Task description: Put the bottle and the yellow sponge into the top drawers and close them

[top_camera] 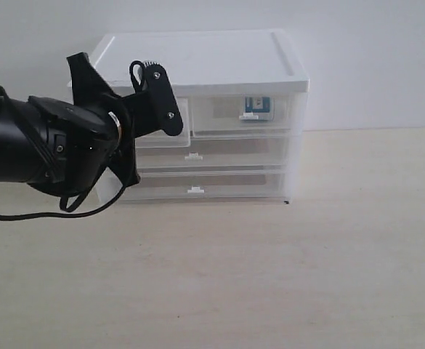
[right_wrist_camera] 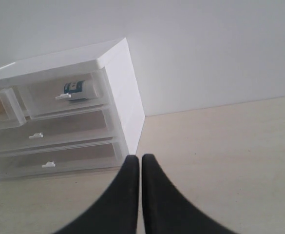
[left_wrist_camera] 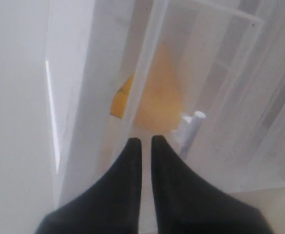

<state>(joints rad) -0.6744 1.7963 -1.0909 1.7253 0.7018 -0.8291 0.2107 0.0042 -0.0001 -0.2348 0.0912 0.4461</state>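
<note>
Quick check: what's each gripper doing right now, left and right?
Left gripper: closed, fingers almost touching, holding nothing.
Right gripper: closed, holding nothing.

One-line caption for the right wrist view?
Shut right pincer faces the cabinet; bottle lies inside a closed top drawer.

A pale beige table [top_camera: 285, 276] carries a white drawer cabinet [top_camera: 197, 62]; it stands far back, near the wall [top_camera: 372, 58].

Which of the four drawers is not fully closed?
The top left drawer, holding the yellow sponge. It sticks out from the cabinet front; the other three sit flush.
</note>
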